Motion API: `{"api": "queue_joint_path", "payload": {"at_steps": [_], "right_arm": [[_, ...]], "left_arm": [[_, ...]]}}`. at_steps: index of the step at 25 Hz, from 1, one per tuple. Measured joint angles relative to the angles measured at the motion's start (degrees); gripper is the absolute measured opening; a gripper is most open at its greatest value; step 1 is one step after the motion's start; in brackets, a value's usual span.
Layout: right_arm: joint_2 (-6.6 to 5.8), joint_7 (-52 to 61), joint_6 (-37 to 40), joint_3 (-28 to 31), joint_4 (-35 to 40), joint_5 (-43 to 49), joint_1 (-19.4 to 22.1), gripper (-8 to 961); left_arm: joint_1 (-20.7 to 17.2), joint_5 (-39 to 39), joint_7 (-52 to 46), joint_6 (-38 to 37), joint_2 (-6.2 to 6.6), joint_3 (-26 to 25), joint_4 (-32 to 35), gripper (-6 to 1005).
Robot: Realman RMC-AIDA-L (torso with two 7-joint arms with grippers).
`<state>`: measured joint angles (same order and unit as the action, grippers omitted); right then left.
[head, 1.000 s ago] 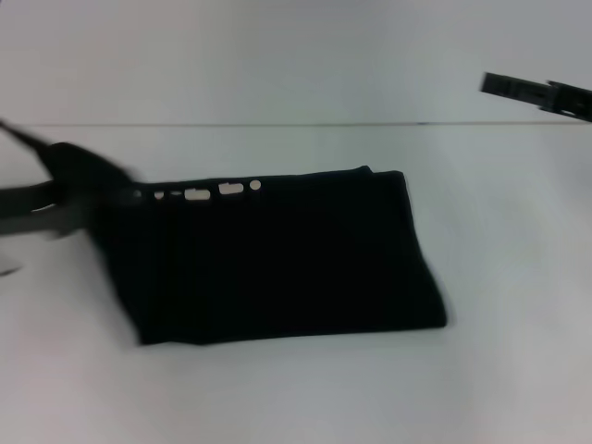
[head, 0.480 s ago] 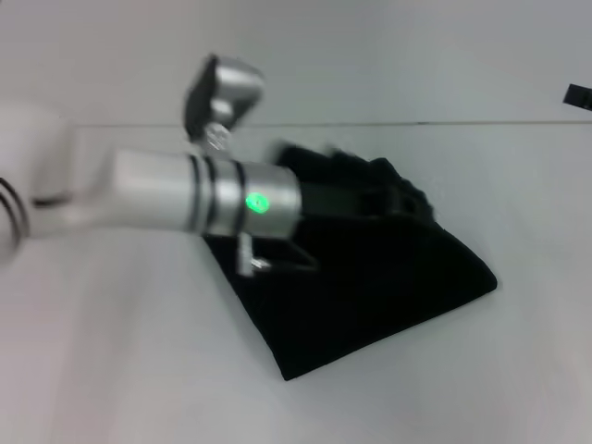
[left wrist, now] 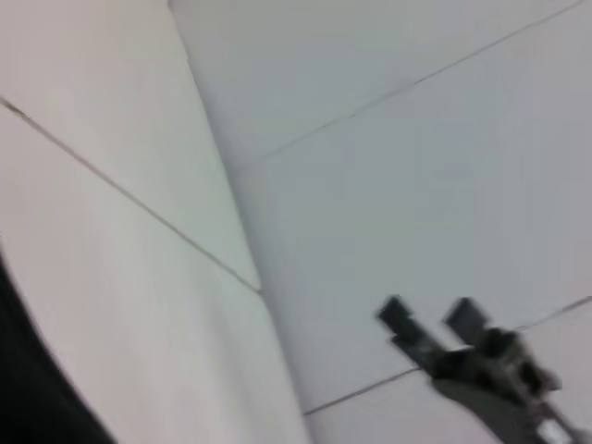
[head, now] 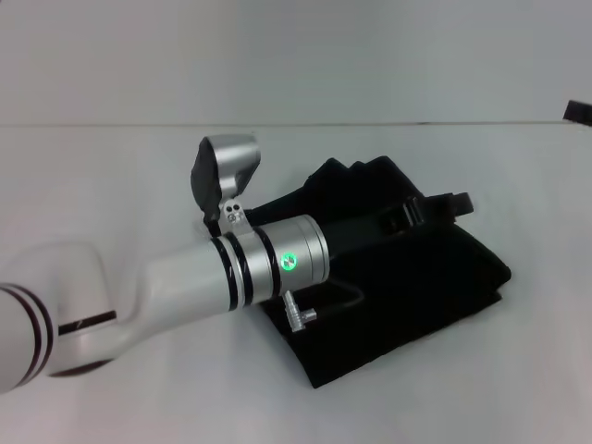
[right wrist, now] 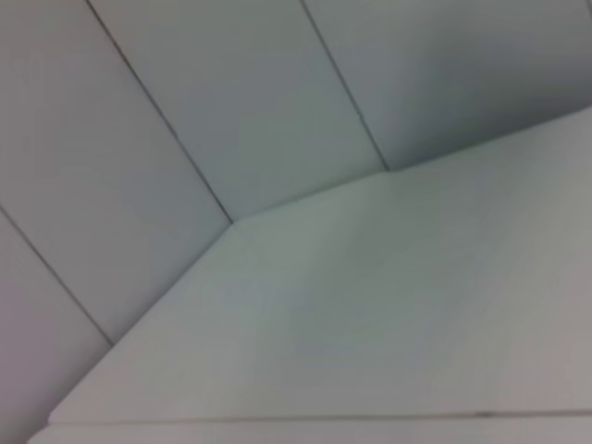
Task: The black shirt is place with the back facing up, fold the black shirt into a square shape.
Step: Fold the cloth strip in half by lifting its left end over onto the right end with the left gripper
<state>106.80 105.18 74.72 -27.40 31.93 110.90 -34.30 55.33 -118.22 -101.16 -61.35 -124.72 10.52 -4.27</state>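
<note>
While your left gripper (head: 442, 205) reaches across the shirt (head: 407, 296), folded on the table (head: 139, 176) centre; jaws' state: cannot tell. Right gripper (left wrist: 427, 326) parked far right, jaws apart. Carry the fold flat; align edges squarely.

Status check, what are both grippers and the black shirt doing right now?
Left gripper over the black shirt, grip unclear. Right gripper off at far right edge. Shirt folded, bunched under left arm. Nothing in the way.

A plain white table (head: 481, 388) fills the head view, crossed by a thin dark seam. Wrist views show wall panels (right wrist: 231, 102) split by narrow dark joints. Light is soft and even.
</note>
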Motion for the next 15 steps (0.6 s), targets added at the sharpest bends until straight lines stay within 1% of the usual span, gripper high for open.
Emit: {"api": "queue_joint_path", "payload": {"at_steps": [6,9,10,13,15], "right_arm": [[-0.23,5.34,1.0,-0.29,0.23,4.64,-1.24,922],[-0.31,8.63,1.69,-1.98,0.37,7.66,-2.16,922],[-0.3,9.43,1.73,-2.86,0.36,8.58,-2.53,922],[-0.09,11.27,1.74,-5.83,0.1,10.97,-3.83,922],[0.55,11.64,1.71,-7.68,-0.09,11.69,-4.8,922]], "left_arm": [[-1.38,-0.16,0.78,-8.5,0.11,-1.89,-0.61,255],[-3.11,-0.45,0.85,-13.0,0.42,-1.15,3.4,486],[-3.59,-0.5,0.86,-13.96,0.43,-0.78,4.7,533],[-6.47,-0.57,1.29,-17.85,0.61,2.23,11.51,673],[-9.13,-0.58,2.27,-21.05,0.9,6.27,17.37,752]]}}
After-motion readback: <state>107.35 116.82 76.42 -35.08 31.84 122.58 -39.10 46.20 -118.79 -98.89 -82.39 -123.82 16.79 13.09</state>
